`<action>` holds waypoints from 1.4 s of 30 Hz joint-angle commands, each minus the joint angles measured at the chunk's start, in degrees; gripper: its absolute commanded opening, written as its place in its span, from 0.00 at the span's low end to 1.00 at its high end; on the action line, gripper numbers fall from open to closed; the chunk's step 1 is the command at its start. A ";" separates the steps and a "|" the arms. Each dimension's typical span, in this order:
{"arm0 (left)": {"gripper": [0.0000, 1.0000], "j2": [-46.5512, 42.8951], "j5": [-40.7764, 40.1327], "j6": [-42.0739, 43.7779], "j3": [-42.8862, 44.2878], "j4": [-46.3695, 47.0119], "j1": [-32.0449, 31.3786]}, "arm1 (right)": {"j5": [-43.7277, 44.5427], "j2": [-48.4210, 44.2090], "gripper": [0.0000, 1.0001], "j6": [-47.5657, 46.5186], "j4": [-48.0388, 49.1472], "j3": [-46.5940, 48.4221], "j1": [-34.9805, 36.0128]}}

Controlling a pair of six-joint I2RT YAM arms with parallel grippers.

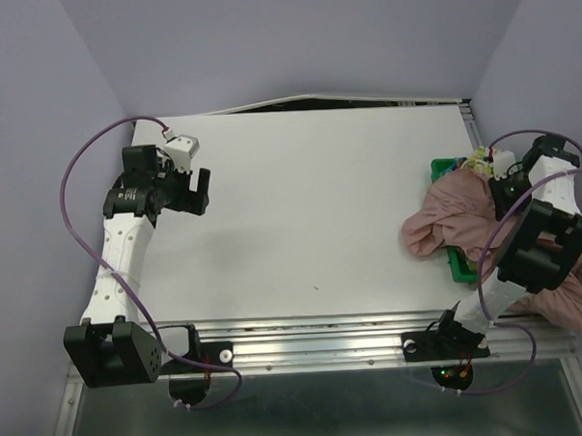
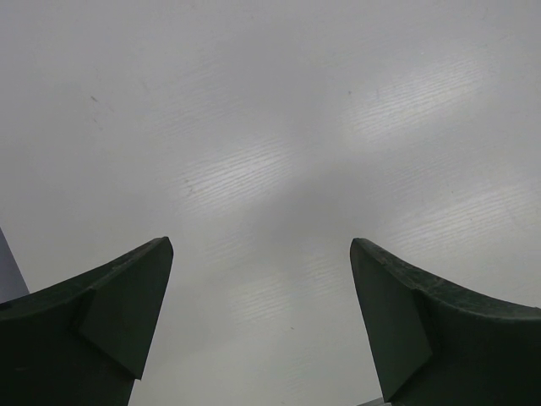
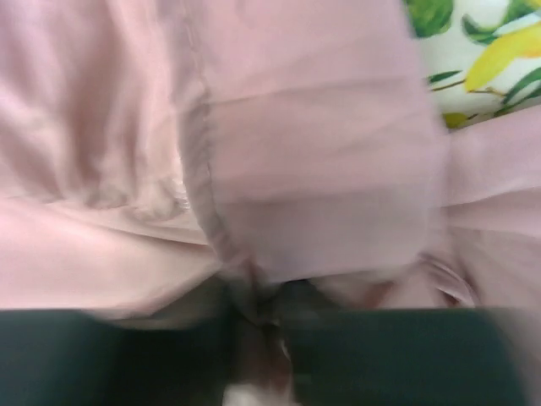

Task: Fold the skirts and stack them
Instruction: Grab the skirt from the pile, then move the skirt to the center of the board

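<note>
Two arms, both mine. Left gripper (image 1: 202, 190) hangs over the white table (image 1: 310, 207) at about 10 o'clock in the top view. Its fingers (image 2: 101, 313) are spread wide with nothing between them, and the left wrist cam shows only bare tabletop.

Right gripper (image 3: 266, 317) sits at 3 o'clock of the table, down in the pink skirt (image 1: 444, 223). The right wrist view is blurred, but my dark fingers look pressed together on a bunched fold of the pink cloth at 6 o'clock of that frame.

The pink skirt is crumpled, not folded. It is draped over the green bin (image 1: 459, 261) at the table's right edge, and a lobe of it spills onto the table toward 9 o'clock of the bin.

More pink cloth (image 1: 570, 302) lies past my right arm at 4 o'clock, off the table edge. Cannot tell if it is the same skirt or another.

Leaf-print fabric (image 1: 482, 159), white with green and yellow, is at the bin's 12 o'clock end. It touches the pink skirt and also shows at 1 o'clock in the right wrist view.
</note>
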 commanded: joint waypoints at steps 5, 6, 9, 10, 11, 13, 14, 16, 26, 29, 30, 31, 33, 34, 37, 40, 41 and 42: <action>0.99 -1.05 -0.01 -3.22 -1.06 4.96 -0.18 | -9.12 -5.20 0.01 2.00 -12.05 18.45 -0.38; 0.99 -1.05 0.17 -3.48 -0.88 5.23 -0.18 | -11.48 -5.29 0.01 2.36 -13.11 20.73 -0.38; 0.99 -0.44 1.05 -4.45 -0.01 5.67 -0.18 | -16.84 -4.94 0.01 5.26 -16.45 30.66 -0.38; 0.99 -0.17 1.14 -5.06 0.61 5.76 -0.18 | -18.26 -4.68 0.01 5.96 -17.07 35.47 -0.38; 0.99 0.18 1.31 -5.24 0.96 5.58 -0.10 | -19.49 -4.07 0.01 7.89 -18.12 37.78 1.10; 0.99 1.06 1.75 -5.77 1.93 5.41 -0.18 | -22.57 -3.45 0.01 9.65 -18.48 41.74 2.51; 0.98 1.32 2.01 -6.03 2.80 5.14 -0.18 | -23.71 -3.27 0.01 10.79 -18.39 43.33 3.21; 0.98 2.20 2.89 -6.65 4.73 4.62 -0.18 | -25.65 -3.09 0.01 14.40 -16.64 46.94 6.37; 0.96 7.12 15.72 -10.69 13.79 2.25 9.12 | -31.89 -4.15 0.01 38.89 7.06 52.92 22.63; 0.94 10.28 18.27 -11.04 17.13 0.40 12.11 | -36.36 -1.78 0.01 47.79 16.47 54.68 25.63; 0.94 10.29 18.45 -11.05 17.74 0.13 12.56 | -36.38 -1.17 0.01 48.85 18.76 55.03 26.68; 0.94 10.81 18.89 -11.05 18.19 0.05 12.91 | -37.25 -0.38 0.01 51.56 20.96 55.38 27.91; 0.94 10.73 18.98 -11.13 18.89 0.66 13.61 | -37.87 2.25 0.01 55.60 26.13 56.79 32.11; 0.94 10.55 19.07 -11.31 18.98 1.01 13.96 | -38.14 3.22 0.01 57.02 27.73 57.23 33.62; 0.94 9.50 20.12 -12.10 18.28 3.55 15.28 | -39.63 4.99 0.01 63.61 39.29 54.00 39.94; 0.93 8.09 20.56 -12.28 17.40 4.88 15.72 | -40.51 4.90 0.01 60.04 43.30 46.61 47.30; 0.93 7.83 20.47 -11.84 17.05 5.05 15.72 | -40.60 4.82 0.01 54.63 42.61 44.60 49.26; 0.93 7.48 20.30 -11.31 16.87 4.97 15.81 | -40.16 4.47 0.01 51.88 41.65 42.23 51.10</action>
